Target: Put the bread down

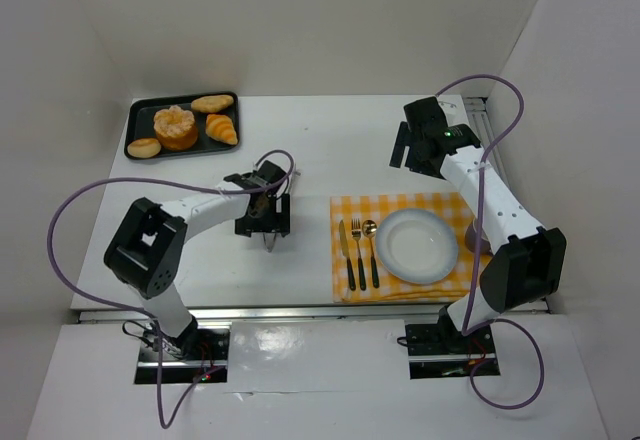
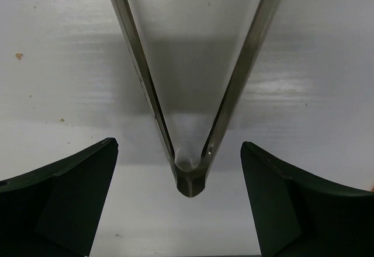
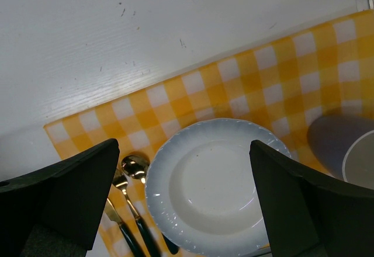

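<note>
Several breads lie on a black tray (image 1: 135, 112) at the back left: a round orange bun (image 1: 176, 128), a croissant (image 1: 222, 129) and two oval rolls (image 1: 211, 103). Metal tongs (image 2: 191, 178) lie on the white table, hinge end towards the camera. My left gripper (image 1: 264, 222) is open, low over the tongs, its fingers either side of the hinge end (image 2: 179, 147) without touching them. My right gripper (image 1: 406, 148) is open and empty, raised at the back right, looking down on the white plate (image 3: 216, 193).
The white plate (image 1: 417, 245) sits on a yellow checked placemat (image 1: 350, 207) with a knife (image 1: 346, 255), fork (image 1: 357, 252) and spoon (image 1: 371, 250) to its left. A grey cup (image 1: 479, 237) stands at the mat's right edge. White walls enclose the table.
</note>
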